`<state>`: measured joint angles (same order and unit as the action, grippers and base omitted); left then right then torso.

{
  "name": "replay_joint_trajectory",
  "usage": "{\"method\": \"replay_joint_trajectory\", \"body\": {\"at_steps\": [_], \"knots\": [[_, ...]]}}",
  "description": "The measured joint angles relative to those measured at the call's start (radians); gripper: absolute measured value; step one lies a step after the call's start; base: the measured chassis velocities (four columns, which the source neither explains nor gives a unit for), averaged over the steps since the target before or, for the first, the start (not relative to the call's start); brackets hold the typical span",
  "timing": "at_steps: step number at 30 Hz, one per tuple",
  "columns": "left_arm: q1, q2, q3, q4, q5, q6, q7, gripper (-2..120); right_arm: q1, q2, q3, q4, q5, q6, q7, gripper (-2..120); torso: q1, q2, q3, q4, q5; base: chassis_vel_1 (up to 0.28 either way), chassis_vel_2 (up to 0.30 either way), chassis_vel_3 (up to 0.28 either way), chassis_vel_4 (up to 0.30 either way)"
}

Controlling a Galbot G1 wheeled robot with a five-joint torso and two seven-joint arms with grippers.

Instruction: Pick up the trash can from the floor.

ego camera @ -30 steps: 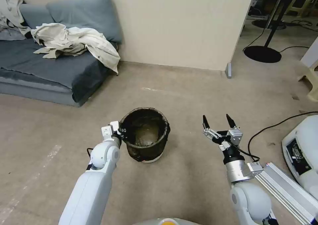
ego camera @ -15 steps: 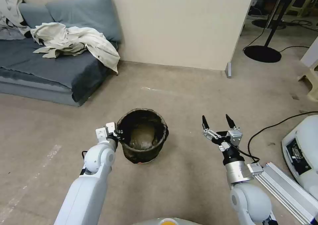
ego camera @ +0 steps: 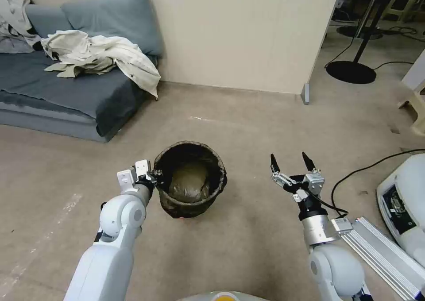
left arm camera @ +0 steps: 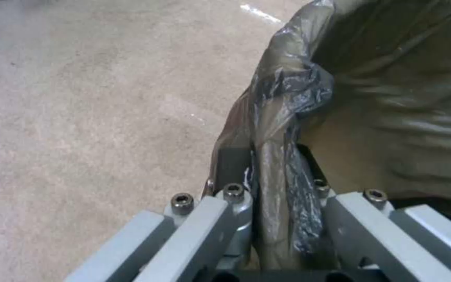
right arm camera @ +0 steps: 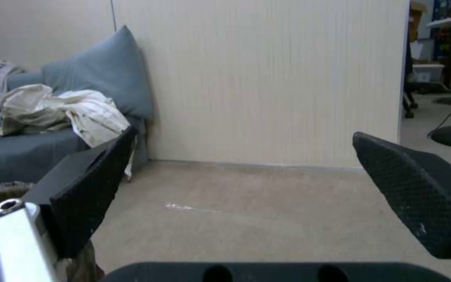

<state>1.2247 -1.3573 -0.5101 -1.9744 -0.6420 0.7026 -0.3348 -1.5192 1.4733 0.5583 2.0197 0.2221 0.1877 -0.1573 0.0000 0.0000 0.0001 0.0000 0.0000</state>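
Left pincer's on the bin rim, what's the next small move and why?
Probably a straight lift with the left arm. The left pincer is shut on the bagged rim of the trash can, which looks tilted, its base low over the floor. The right pincer hangs open, apart from it.

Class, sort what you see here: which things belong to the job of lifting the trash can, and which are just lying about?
Part of the job:
- trash can, bag-lined
- left gripper, shut on its rim
- floor

Just lying about:
- right gripper, open, held apart to the can's right
- sofa with cream cloth
- black cable
- lamp base
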Motion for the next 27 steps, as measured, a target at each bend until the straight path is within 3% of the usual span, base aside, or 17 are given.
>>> {"method": "replay_joint_trajectory", "body": {"at_steps": [10, 27], "knots": [[0.019, -0.007, -0.026, -0.062, -0.058, 0.018, -0.008, 3, 0.002, -0.005, 0.001, -0.001, 0.003, -0.002, 0.000, 100, 0.000, 0.000, 0.000, 0.0000, 0.0000, 0.000, 0.000, 0.000, 0.000], [0.039, -0.008, -0.055, -0.100, -0.086, 0.020, -0.008, 3, -0.002, -0.005, 0.002, 0.001, 0.003, -0.003, 0.000, 100, 0.000, 0.000, 0.000, 0.0001, 0.0000, 0.000, 0.000, 0.000, 0.000]]}}
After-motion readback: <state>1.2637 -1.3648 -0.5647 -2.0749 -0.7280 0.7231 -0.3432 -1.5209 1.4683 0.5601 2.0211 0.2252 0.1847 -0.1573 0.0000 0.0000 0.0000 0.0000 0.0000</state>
